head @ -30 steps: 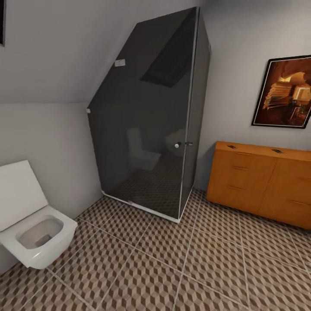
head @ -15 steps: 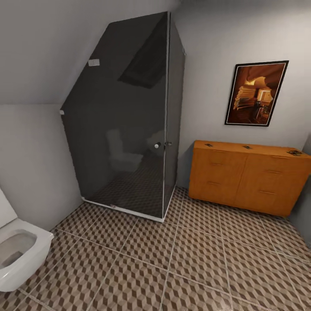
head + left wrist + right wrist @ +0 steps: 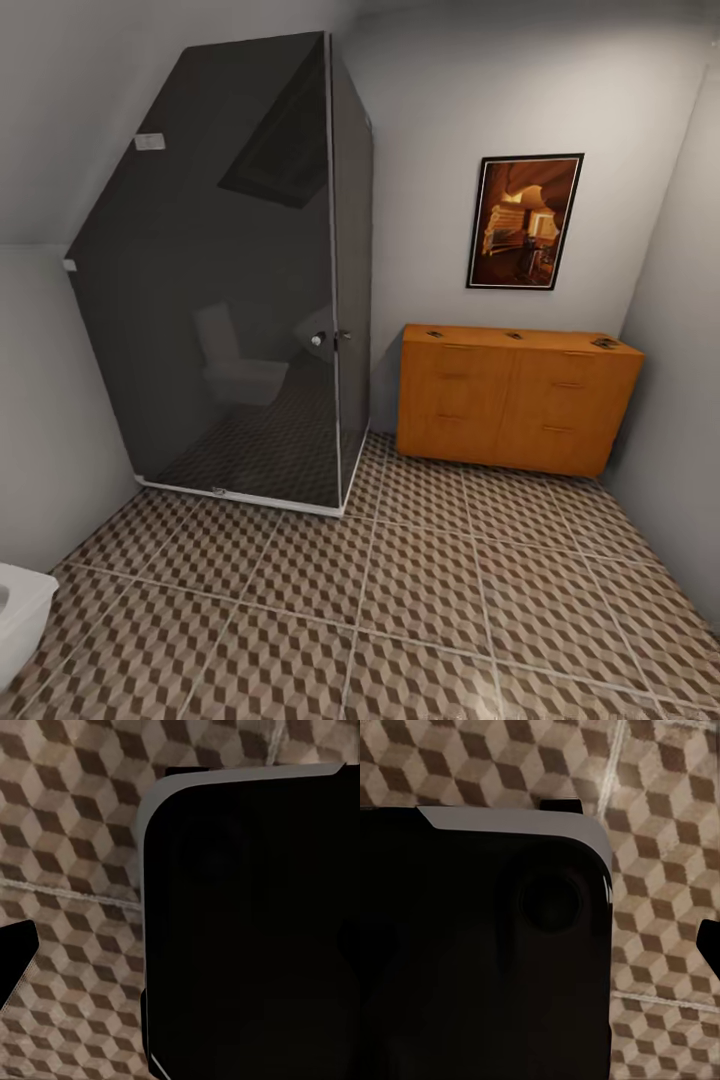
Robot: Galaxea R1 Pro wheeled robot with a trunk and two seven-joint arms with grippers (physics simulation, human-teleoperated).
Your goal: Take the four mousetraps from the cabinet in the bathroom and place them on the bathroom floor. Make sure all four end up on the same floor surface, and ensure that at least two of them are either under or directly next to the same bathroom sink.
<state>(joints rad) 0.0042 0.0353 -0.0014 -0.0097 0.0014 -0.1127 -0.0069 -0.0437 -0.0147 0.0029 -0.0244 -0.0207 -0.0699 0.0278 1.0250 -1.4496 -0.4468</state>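
Grey walls under a sloping ceiling (image 3: 90, 110). Dark smoked-glass shower enclosure (image 3: 240, 290) in the corner, reflecting a toilet. Orange wooden cabinet (image 3: 515, 398) against the far wall, beside the shower. Framed orange-toned picture (image 3: 524, 221) above it. Cube-patterned brown and cream floor tiles (image 3: 420, 610), pale grout. Corner of a white toilet (image 3: 15, 610) nearest, lower left.

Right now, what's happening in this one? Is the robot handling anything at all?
Nothing is being handled. The robot is in the bathroom, looking across the cube-patterned floor at an orange wooden cabinet against the far wall, beside a dark glass shower enclosure. Four small dark items lie on the cabinet top, too small to identify. A framed picture hangs above. Both wrist views look down at the tiles past dark robot bodywork, so the gripper states cannot be told.
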